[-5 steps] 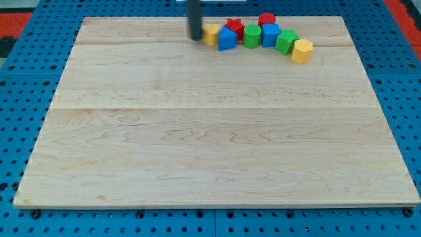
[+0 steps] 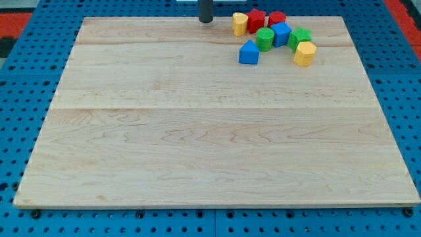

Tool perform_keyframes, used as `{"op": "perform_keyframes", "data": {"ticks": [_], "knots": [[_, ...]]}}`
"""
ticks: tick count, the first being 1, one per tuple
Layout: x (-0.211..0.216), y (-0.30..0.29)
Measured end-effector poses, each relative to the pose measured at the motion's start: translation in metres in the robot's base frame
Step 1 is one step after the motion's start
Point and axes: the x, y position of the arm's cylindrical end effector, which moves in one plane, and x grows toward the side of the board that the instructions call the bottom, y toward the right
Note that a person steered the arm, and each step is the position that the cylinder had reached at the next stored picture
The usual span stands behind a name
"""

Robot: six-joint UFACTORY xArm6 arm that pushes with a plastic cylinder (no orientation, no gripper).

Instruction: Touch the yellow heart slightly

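My tip (image 2: 206, 20) sits at the view's top edge of the wooden board (image 2: 197, 145), to the view's left of the block cluster, with a clear gap between it and the yellow heart (image 2: 239, 24). There's no gripper on this rig, just the bare rod, so nothing opens or shuts. The yellow heart is the leftmost piece of the cluster, near the board's top edge, with the red star (image 2: 256, 20) touching or just beside it on the view's right; can't tell which. Further right: a second red block (image 2: 277, 18), shape unclear, then a green cylinder (image 2: 265, 38), blue cube (image 2: 281, 33), green block (image 2: 300, 37) and yellow hexagonal block (image 2: 304, 53). The blue triangular block (image 2: 248, 52) sits apart, below the heart and off the approach line. To do this well, drive the tip straight toward the view's right along the top edge and aim at the heart's exposed left face. Go slow and stop on first contact. Risk: the heart is backed by the red star, so any overshoot shoves the pair and likely ripples into the rest of the cluster. Keep the path level with the heart, since drifting toward the view's bottom would clip the blue triangular block.
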Motion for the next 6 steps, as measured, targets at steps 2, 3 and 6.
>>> {"op": "perform_keyframes", "data": {"ticks": [2,3,6], "knots": [[0.007,0.025],[0.022,0.032],[0.002,0.01]]}}
